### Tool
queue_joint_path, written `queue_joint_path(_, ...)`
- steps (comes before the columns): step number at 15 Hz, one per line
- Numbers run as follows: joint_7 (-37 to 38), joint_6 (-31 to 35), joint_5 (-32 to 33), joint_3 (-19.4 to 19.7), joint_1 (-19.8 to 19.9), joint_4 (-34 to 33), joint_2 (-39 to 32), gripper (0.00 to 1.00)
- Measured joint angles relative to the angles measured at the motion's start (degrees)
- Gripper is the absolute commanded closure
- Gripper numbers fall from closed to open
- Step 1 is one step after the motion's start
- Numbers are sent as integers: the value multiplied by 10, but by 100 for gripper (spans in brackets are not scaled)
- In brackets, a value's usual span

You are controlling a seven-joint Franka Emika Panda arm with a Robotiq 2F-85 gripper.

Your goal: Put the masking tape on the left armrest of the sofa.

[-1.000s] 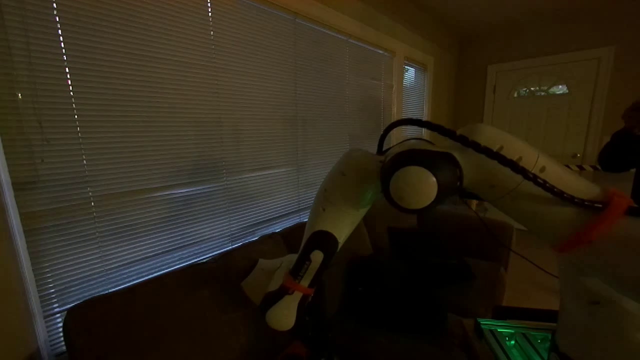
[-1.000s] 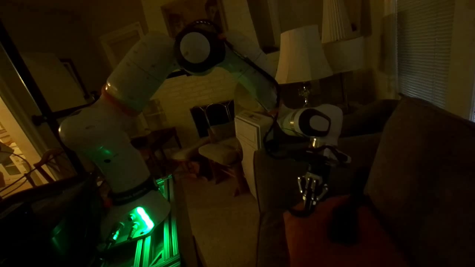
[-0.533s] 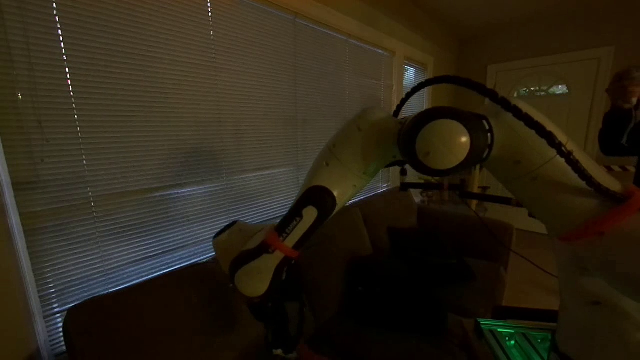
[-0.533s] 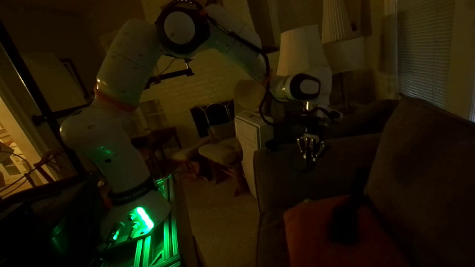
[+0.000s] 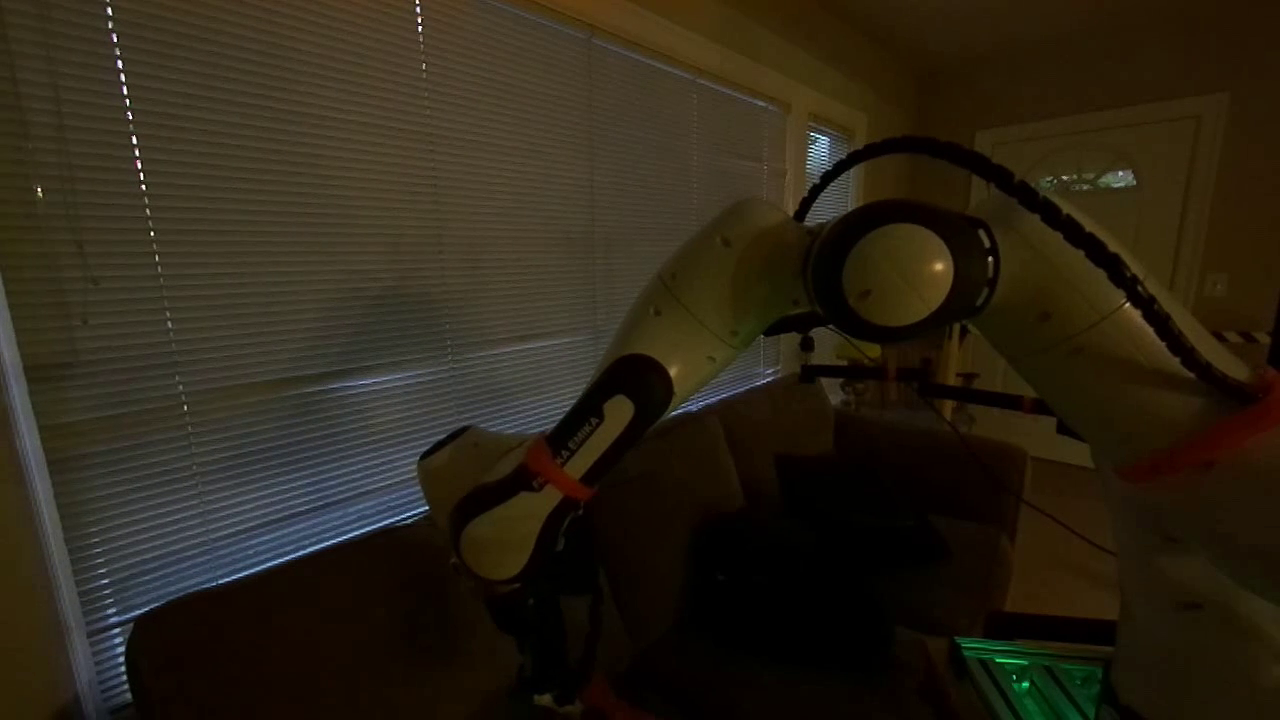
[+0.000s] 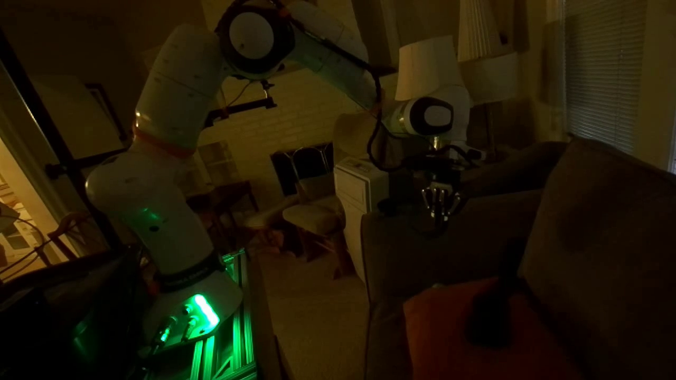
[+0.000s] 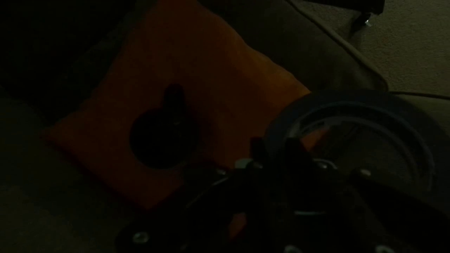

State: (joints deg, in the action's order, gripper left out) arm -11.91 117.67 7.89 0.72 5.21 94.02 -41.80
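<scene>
Near the left armrest (image 6: 454,258) of the sofa (image 6: 607,227): masking tape (image 7: 351,96) gripped, not placed

My gripper (image 7: 276,149) has its jaws clamped across one wall of the tape, likely chosen so the underside is free for setting down. Tape hangs by the armrest; too dark to tell whether over its top or just in front. The orange cushion (image 7: 211,63) isn't the target. Next, I judge: centre over the armrest, lower, release.
</scene>
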Motion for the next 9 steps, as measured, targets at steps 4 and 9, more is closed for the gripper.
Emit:
queue_joint_path(4, -1, 12, 9, 0, -6, -16, -2, 95)
queue_joint_path(9, -15, 4, 58, -1, -46, -138, -46, 95)
